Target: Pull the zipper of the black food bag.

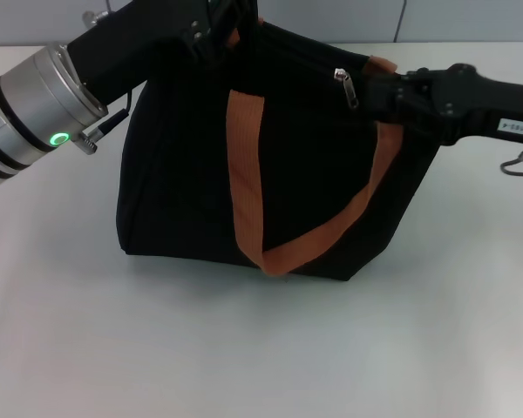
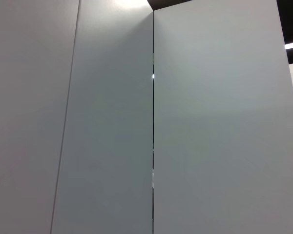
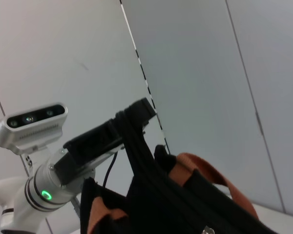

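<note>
Head view: black food bag point(image 1: 200, 174) seen standing on white bench point(image 1: 261, 348); zipper point(image 1: 345, 85) located at top right edge, just beside right gripper point(image 1: 379, 91). Left gripper point(image 1: 211, 33) placed at top left corner, apparently clamped on fabric. Right fingers' state cannot be told.

Left wrist view: only wall panels point(image 2: 210, 122) shown.

Right wrist view: left gripper point(image 3: 132, 122) seen at raised bag corner point(image 3: 151, 195).

black food bag point(image 1: 183, 174): matt cloth | zipper point(image 1: 347, 87): shiny metal | straps point(image 1: 244, 165): woven webbing

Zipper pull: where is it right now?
In the head view, the zipper pull hangs at the black food bag's top right edge, just left of the right gripper.
</note>
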Controlling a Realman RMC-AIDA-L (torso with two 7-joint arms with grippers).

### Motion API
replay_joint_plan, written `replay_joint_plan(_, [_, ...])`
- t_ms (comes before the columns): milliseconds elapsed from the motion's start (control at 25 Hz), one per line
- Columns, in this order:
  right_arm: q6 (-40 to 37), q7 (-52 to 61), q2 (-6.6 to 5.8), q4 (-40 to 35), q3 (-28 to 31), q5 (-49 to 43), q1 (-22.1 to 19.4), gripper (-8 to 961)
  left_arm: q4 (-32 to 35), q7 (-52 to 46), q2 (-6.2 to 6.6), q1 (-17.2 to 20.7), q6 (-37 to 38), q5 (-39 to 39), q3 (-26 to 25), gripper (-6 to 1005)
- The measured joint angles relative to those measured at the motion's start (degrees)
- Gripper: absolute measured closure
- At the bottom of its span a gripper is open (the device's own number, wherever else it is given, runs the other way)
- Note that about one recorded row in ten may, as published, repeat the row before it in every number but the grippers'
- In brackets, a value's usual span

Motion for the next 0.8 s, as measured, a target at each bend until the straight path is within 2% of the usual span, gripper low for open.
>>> replay_joint_plan(200, [0.7, -1.3, 0.00, 4.4, -0.6, -0.4, 3.2, 841, -0.2, -0.1, 0.00, -0.2, 0.1, 0.0, 0.1, 972])
replay_joint_plan(440, [0.7, -2.1, 0.19, 4.7, -0.7, -1.2, 3.7, 694, -0.3, -0.1, 0.00, -0.2, 0.3, 0.0, 0.1, 971])
replay_joint_plan(640, [0.5, -2.6, 0.27, 3.7, -0.3, -1.1, 2.3, 802, -0.3, -0.1, 0.00, 0.0, 0.8, 0.0, 0.1, 971])
replay_joint_plan(800, [0.3, -2.6, 0.27, 2.2, -0.1, -1.1, 1.2, 924, -0.3, -0.1, 0.00, 0.1, 0.9, 0.0, 0.1, 971])
